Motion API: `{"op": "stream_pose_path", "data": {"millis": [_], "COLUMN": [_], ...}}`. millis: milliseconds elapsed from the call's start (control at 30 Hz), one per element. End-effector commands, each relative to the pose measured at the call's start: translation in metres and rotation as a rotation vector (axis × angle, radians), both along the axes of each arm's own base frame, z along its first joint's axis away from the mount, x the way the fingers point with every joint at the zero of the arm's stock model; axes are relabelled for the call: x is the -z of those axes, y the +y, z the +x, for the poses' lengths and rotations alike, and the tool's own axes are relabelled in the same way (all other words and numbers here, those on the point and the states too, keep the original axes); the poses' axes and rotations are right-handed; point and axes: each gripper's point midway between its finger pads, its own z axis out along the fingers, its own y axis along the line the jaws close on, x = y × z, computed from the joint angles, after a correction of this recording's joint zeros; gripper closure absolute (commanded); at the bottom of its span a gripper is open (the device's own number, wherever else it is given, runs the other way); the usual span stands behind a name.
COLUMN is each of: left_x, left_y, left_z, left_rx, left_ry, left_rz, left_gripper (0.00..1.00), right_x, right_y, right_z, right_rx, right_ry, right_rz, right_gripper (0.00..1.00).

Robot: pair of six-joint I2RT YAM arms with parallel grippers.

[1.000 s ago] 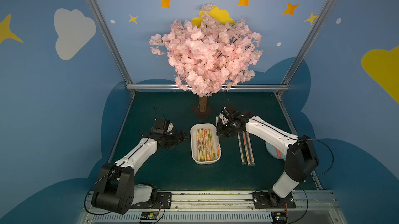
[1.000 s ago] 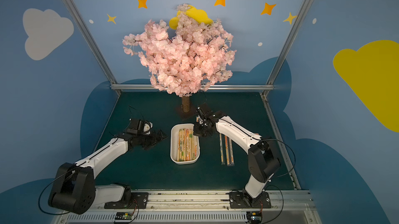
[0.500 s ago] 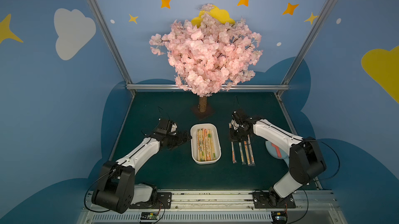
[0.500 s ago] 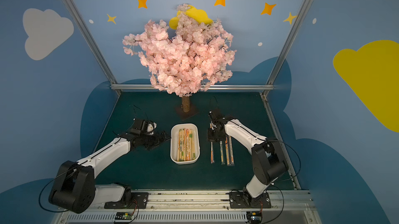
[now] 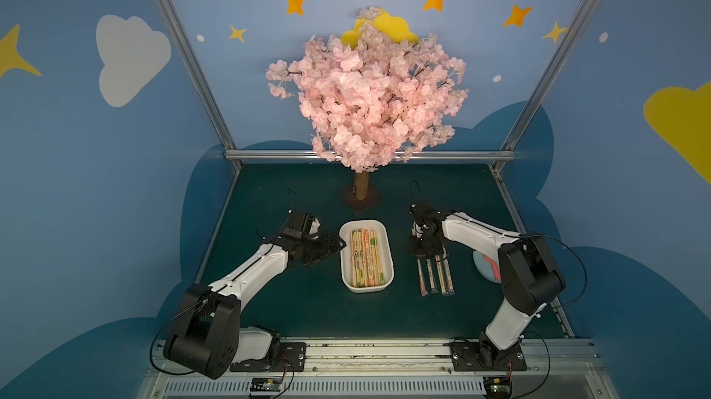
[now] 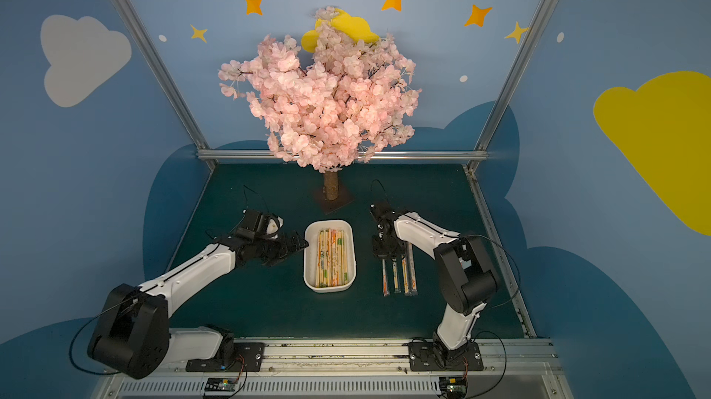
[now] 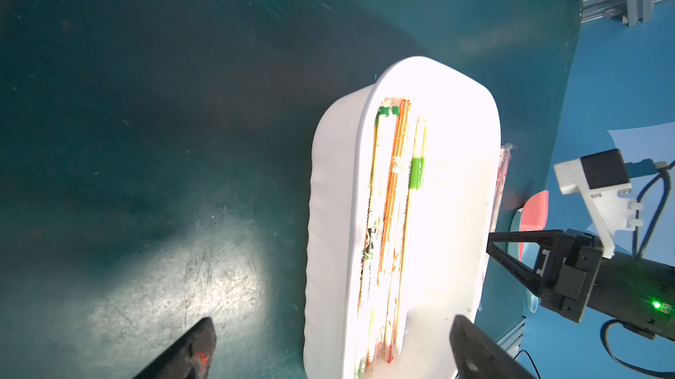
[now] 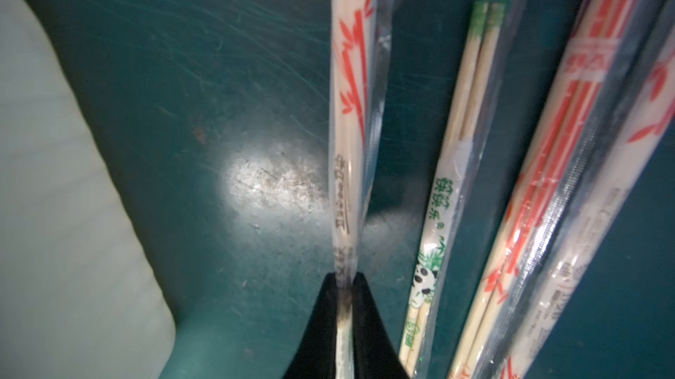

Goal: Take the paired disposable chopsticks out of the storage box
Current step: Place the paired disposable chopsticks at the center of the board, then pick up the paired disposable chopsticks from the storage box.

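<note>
The white storage box (image 5: 388, 262) (image 6: 307, 262) sits mid-table with several sleeved chopstick pairs (image 5: 365, 258) (image 6: 332, 258) inside. To its right, my right gripper (image 5: 422, 258) (image 6: 385, 256) (image 8: 344, 278) is shut on one end of a red-printed chopstick pair (image 8: 350, 103) (image 5: 423, 279). That pair stretches low along the mat beside three other pairs (image 5: 442, 278) (image 8: 456, 161). My left gripper (image 5: 338, 247) (image 6: 302, 245) (image 7: 334, 326) is open at the box's left wall (image 7: 328, 212), holding nothing.
A cherry-blossom tree (image 5: 369, 97) stands on a dark base (image 5: 361, 201) behind the box. A light-blue item with a pink part (image 5: 486, 262) lies right of the loose pairs, partly under the right arm. The metal rail (image 5: 365, 351) runs along the front.
My right gripper carried the red-printed pair from the box's far right corner to the mat and lowered it beside the others. My left gripper moved closer to the box's left wall.
</note>
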Motion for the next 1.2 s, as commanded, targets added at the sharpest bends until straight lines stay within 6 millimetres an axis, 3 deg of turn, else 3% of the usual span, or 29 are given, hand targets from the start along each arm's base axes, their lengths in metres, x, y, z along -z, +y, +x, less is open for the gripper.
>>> {"op": "stream_pose_path", "data": {"millis": [0,200,400,567,800,933,1167], "left_x": [-0.006,-0.007,0.000,0.004,0.006,0.013,0.018], "left_y": [-0.002,0.000,0.003,0.002,0.005,0.014,0.027], "left_z": [0.006,0.007,0.008,0.009,0.008,0.006,0.009], "left_rx": [-0.009,-0.021,-0.029,-0.024,-0.032,-0.062,-0.123], "left_ry": [-0.015,-0.024,-0.012,0.002,0.013,0.051,0.089], "left_rz": [0.003,0.012,0.036,0.036,0.056,0.055,-0.007], "left_gripper": [0.00,0.00,0.00,0.00,0.00,0.00,0.00], "right_x": [0.006,-0.013,-0.050,-0.085,-0.113,-0.112,-0.086], "right_y": [-0.014,-0.015,-0.004,0.019,0.067,0.101,0.150], "right_z": [-0.006,-0.003,0.001,0.005,0.006,0.004,-0.003], "right_rx": [0.012,0.019,0.033,0.040,-0.015,-0.072,-0.131], "right_ry": [0.030,-0.003,-0.060,-0.128,-0.182,-0.174,-0.123], "right_rz": [-0.049,-0.024,0.058,0.178,0.293,0.321,0.296], "right_gripper": [0.82,0.76,0.76,0.72,0.67,0.63,0.63]}}
